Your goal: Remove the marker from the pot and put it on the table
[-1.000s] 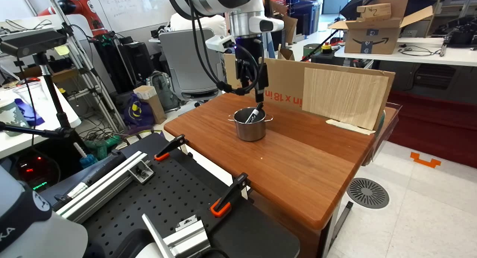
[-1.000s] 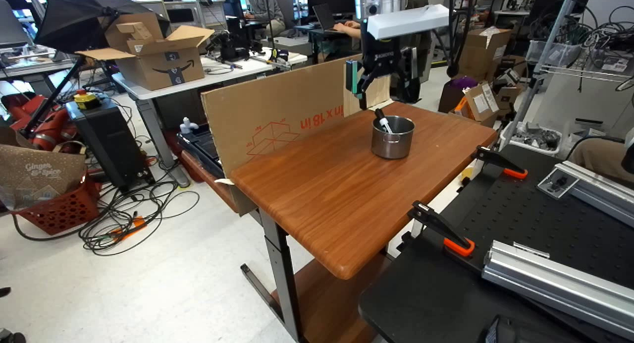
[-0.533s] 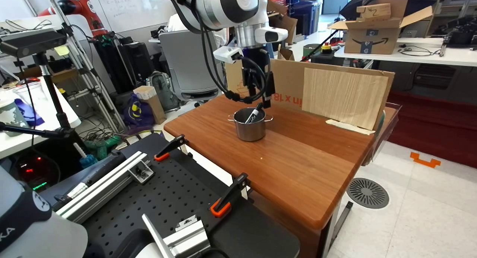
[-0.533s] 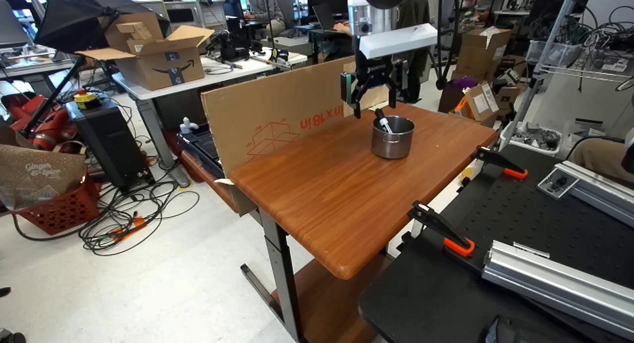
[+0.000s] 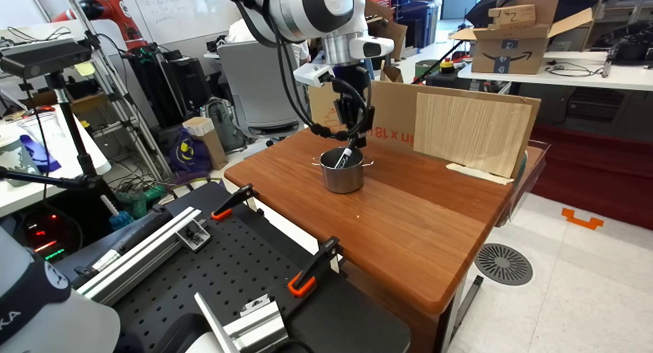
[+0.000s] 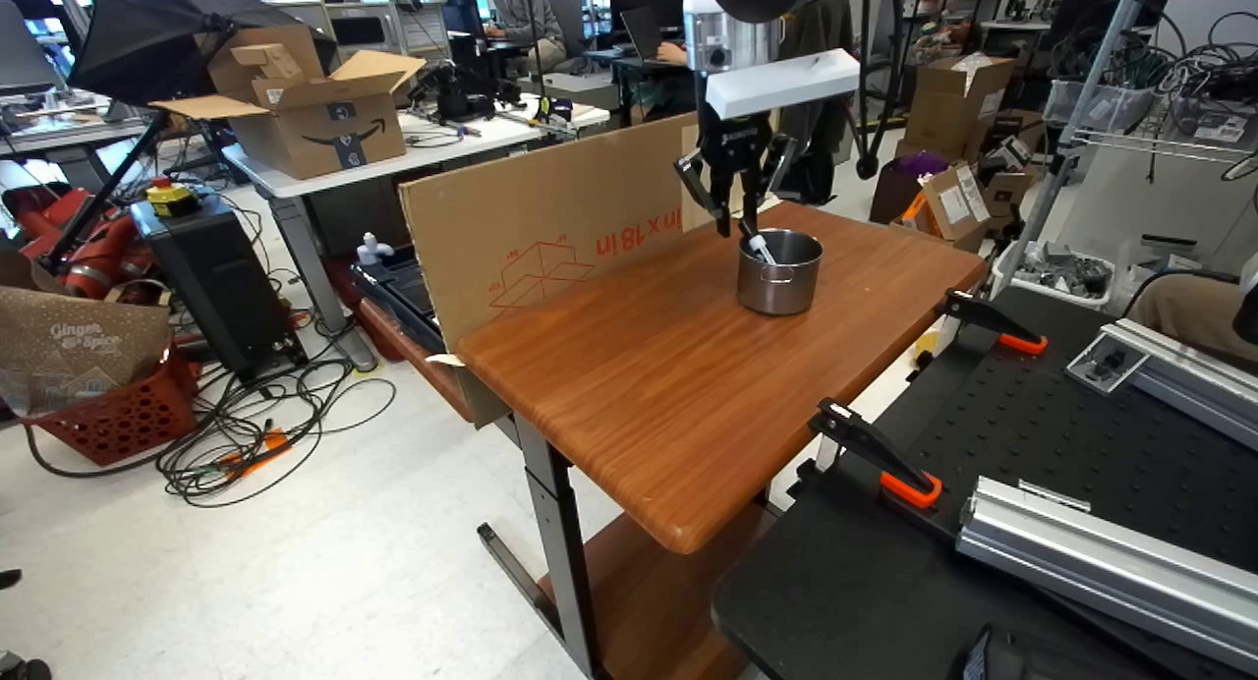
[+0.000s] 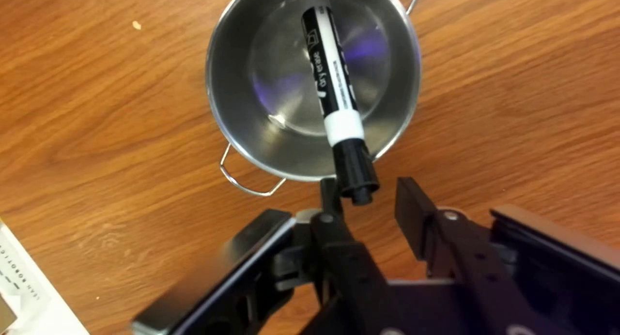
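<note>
As a white-and-grey jointed robot arm (image 5: 337,1) extends down from twelve o'clock in both exterior views, its black two-fingered gripper (image 7: 370,199) hangs at the cap end of a slim, black-barrelled dry-erase marker (image 7: 334,83) with a white band. In the wrist view the fingers (image 7: 411,211) stand partway apart, one just beside the black cap at its eight o'clock, the other apart from it at four; whether the nearer finger touches cannot be told. The marker leans inside a round, silver-grey steel pot (image 7: 227,73), grey end toward twelve o'clock, cap jutting past the rim at five. The pot sits on a rectangular, reddish-brown wooden table (image 5: 408,210). Along the table's edge in an exterior view, a brown cardboard panel (image 5: 390,105) stands upright from eleven to two o'clock, with a pale wood-grain board (image 5: 472,133) against it at two. One orange-and-black clamp (image 5: 319,261) sits near the edge at seven, a matching clamp (image 5: 233,201) at nine.
</note>
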Controlling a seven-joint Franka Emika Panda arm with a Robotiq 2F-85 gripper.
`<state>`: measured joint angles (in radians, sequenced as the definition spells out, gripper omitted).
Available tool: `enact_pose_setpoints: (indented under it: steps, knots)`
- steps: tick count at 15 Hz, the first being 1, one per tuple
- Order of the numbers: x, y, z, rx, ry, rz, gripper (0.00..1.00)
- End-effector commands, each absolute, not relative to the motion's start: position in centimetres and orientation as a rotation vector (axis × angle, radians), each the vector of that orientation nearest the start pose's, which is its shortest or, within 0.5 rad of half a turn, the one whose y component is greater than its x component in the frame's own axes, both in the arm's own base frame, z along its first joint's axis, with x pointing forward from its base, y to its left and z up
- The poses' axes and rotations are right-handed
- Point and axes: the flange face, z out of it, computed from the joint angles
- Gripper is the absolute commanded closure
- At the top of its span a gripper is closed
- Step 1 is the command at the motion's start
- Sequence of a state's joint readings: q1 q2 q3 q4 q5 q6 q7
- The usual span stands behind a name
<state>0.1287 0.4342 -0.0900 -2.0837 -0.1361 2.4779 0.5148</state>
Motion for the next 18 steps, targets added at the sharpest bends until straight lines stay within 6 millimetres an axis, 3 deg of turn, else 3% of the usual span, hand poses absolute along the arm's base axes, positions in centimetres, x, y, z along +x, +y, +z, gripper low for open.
enact_pose_setpoints:
  steps: [1,8,9,10,18]
  knots:
    - [58.82,2.41,21.03,-3.228,0.586,-0.033,0.97]
    - [58.96,2.26,21.43,-3.223,0.585,-0.033,1.00]
    - [58.85,2.24,21.39,-3.236,0.570,-0.021,0.74]
    - [58.82,2.23,21.38,-3.240,0.571,-0.024,0.73]
    - [58.45,2.55,21.57,-3.245,0.500,-0.023,0.15]
